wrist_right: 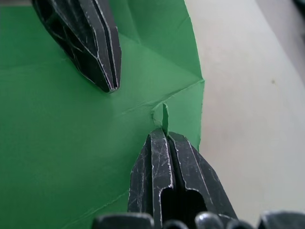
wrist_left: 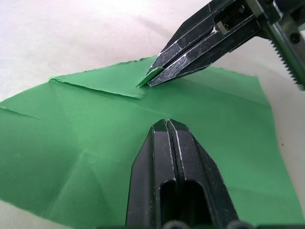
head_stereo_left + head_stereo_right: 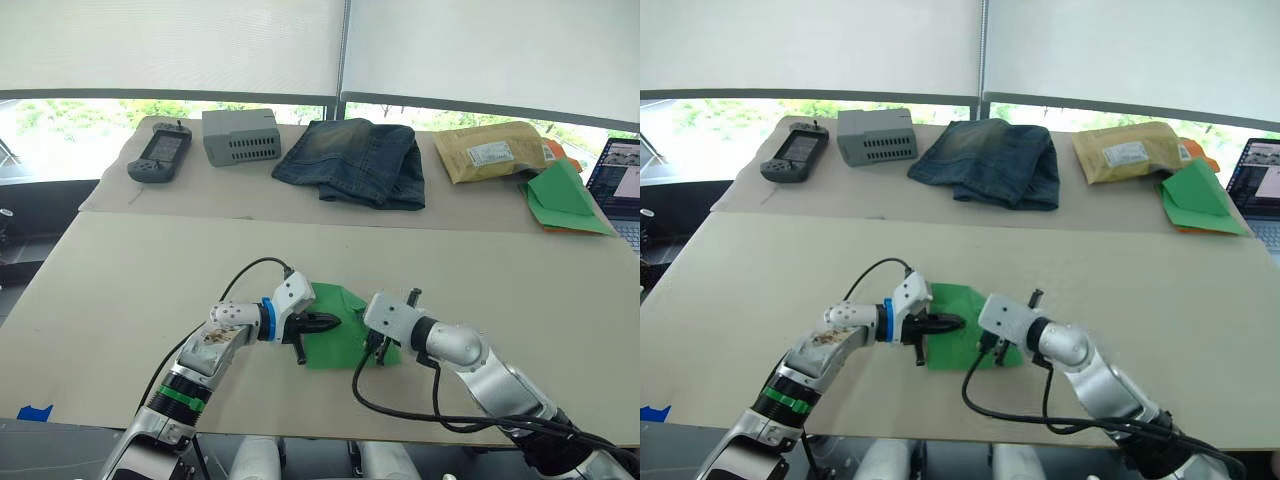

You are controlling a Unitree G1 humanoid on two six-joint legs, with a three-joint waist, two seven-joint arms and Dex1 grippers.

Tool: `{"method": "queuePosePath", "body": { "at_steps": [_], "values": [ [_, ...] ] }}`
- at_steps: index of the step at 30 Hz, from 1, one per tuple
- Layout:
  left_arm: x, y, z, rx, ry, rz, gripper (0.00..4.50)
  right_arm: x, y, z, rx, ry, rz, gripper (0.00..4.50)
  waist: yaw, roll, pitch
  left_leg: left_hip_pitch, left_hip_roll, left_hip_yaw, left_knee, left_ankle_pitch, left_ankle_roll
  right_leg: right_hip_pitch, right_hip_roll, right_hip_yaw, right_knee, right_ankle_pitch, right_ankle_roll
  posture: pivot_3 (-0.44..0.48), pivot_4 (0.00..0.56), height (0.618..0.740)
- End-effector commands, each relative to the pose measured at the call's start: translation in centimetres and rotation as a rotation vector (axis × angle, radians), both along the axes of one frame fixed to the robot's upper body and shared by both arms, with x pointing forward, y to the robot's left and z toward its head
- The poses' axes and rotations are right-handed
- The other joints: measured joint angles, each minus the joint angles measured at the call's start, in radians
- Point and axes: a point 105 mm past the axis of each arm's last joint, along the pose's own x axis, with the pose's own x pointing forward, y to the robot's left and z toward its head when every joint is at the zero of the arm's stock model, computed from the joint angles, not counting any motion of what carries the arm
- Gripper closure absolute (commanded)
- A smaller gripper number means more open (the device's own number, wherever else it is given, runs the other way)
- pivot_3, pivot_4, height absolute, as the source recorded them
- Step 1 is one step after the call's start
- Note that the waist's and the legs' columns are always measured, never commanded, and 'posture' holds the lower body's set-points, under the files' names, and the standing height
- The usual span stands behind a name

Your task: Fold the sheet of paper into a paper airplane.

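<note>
The sheet of paper (image 3: 338,350) is bright green and creased, lying flat near the front edge of the table between my two grippers. My left gripper (image 3: 336,322) is shut, its tips resting on the middle of the sheet (image 2: 71,143). From the right side, my right gripper (image 3: 377,347) is shut on a small raised flap at the sheet's edge (image 1: 164,114). In the left wrist view the right gripper (image 2: 155,78) pinches that flap just beyond my left fingertips (image 2: 167,125). The sheet has fold lines and one corner turned over.
On the far strip of the table lie a black game controller (image 3: 160,155), a grey box (image 3: 240,136), folded jeans (image 3: 355,160), a padded envelope (image 3: 490,150) and a green paper stack with orange edges (image 3: 565,198). A laptop (image 3: 622,185) sits at the far right.
</note>
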Motion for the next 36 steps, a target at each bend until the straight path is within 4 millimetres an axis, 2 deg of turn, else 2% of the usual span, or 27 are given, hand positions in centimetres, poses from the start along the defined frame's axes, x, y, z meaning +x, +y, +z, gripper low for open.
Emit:
{"method": "queuePosePath", "body": {
  "at_steps": [1, 5, 9, 13, 16, 20, 24, 29, 36],
  "values": [
    [-0.1, 0.2, -0.5, 0.007, 0.038, 0.014, 4.50, -0.2, 0.2, -0.4, -0.038, -0.051, 0.034, 4.49, 0.000, 0.000, 0.000, 0.000, 0.000, 0.000, 0.000, 0.000, 0.000, 0.000, 0.000, 0.000, 0.000, 0.000, 0.000, 0.000, 0.150, 0.734],
    [1.3, 0.4, 1.3, -0.085, 0.054, 0.092, 4.50, -0.6, 0.3, -1.4, -0.045, -0.023, 0.047, 4.49, -0.001, 0.000, 0.000, 0.001, 0.000, 0.000, 0.000, 0.000, 0.000, 0.000, 0.000, 0.000, 0.000, 0.000, 0.001, 0.000, 0.150, 0.734],
    [2.5, -0.4, 3.1, -0.157, 0.054, 0.121, 4.50, -0.9, 0.5, -1.8, -0.043, -0.012, 0.052, 4.49, -0.001, -0.001, 0.000, 0.000, 0.000, 0.000, 0.000, 0.000, 0.000, 0.000, 0.000, 0.000, 0.001, 0.001, 0.002, 0.000, 0.150, 0.734],
    [3.2, -1.5, 3.4, -0.161, 0.060, 0.134, 4.50, -1.0, 0.8, -2.0, -0.038, -0.009, 0.052, 4.49, -0.004, -0.001, 0.000, 0.001, 0.000, 0.000, 0.000, 0.000, 0.000, 0.001, 0.001, 0.000, 0.000, 0.003, 0.005, 0.000, 0.150, 0.734],
    [4.0, -2.3, 2.8, -0.119, 0.050, 0.159, 4.50, -1.1, 0.9, -2.1, -0.038, -0.006, 0.048, 4.49, -0.005, -0.001, 0.000, 0.001, 0.000, -0.001, 0.000, 0.000, 0.000, 0.001, 0.001, 0.000, 0.001, 0.003, 0.005, 0.000, 0.150, 0.734],
    [4.5, -2.3, 1.1, -0.019, 0.032, 0.181, 4.50, -1.0, 0.7, -2.0, -0.041, -0.014, 0.035, 4.49, -0.003, -0.001, 0.000, 0.001, 0.000, -0.001, 0.000, 0.000, 0.000, 0.001, 0.001, 0.000, 0.001, 0.003, 0.005, 0.000, 0.150, 0.734],
    [4.0, -2.8, -0.5, 0.038, 0.034, 0.150, 4.50, -1.1, 0.6, -1.8, -0.036, -0.019, 0.031, 4.49, 0.000, -0.001, 0.000, 0.003, 0.000, -0.001, 0.000, 0.000, 0.000, 0.003, 0.001, 0.000, 0.001, 0.003, 0.004, 0.000, 0.150, 0.734],
    [3.3, -4.4, -1.2, 0.028, 0.059, 0.103, 4.50, -1.2, 0.6, -1.6, -0.049, -0.040, 0.032, 4.49, 0.004, -0.001, -0.001, 0.004, -0.001, -0.001, 0.001, 0.000, 0.000, 0.004, 0.001, 0.000, 0.001, 0.000, 0.001, 0.000, 0.150, 0.734],
    [2.9, -4.2, -2.7, 0.107, 0.068, 0.086, 4.50, -0.9, 0.6, -0.8, -0.039, -0.066, 0.021, 4.49, 0.010, -0.001, -0.003, 0.004, -0.001, -0.001, 0.001, 0.000, 0.000, 0.005, 0.000, 0.000, 0.000, 0.000, 0.001, 0.000, 0.150, 0.734]
  ]
}}
